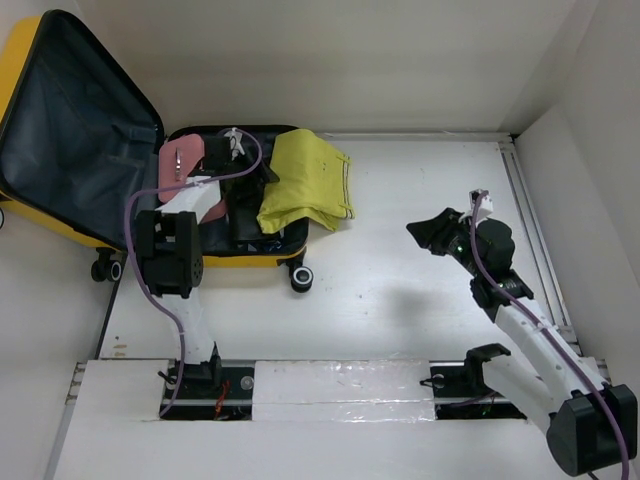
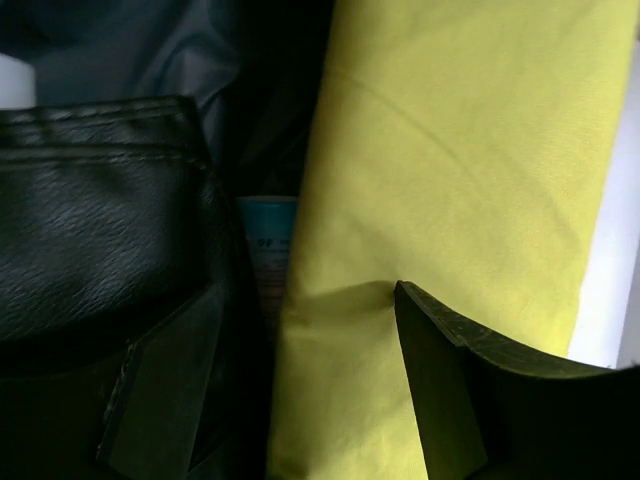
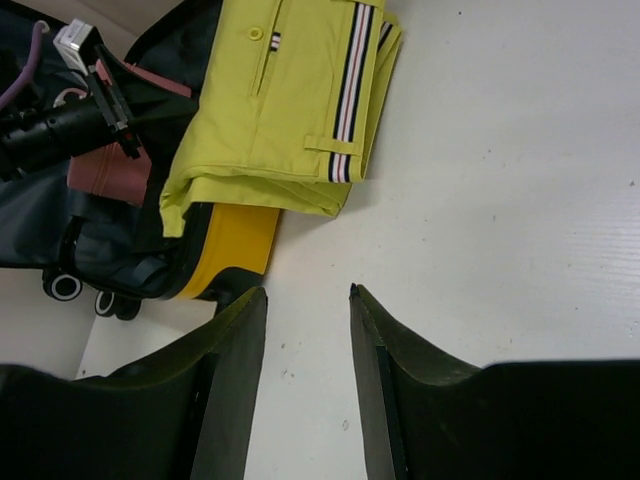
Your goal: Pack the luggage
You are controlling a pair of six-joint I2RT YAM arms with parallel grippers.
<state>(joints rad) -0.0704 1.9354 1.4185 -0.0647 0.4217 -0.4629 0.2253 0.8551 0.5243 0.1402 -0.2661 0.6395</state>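
Luggage (image 1: 255, 262) is lying open at the far left of the table (image 1: 400, 300), lid leaning back to the left, base holding a pink pouch (image 1: 185, 155) and dark items. Yellow garment (image 1: 305, 185) is sitting half in, half out, its outer part draping over the base's right rim. Left gripper (image 2: 285, 340) is hovering inside the base just beside the garment's inner edge, jaws apart, gripping nothing. Right gripper (image 3: 308, 292) is hanging over bare table well to the right, jaws parted, empty. Judging the step as tucking the garment fully in: best done by pinching the overhanging fold near the rim, lifting it clear of the shell edge, and laying it inward flat so no cloth is catching the lid.
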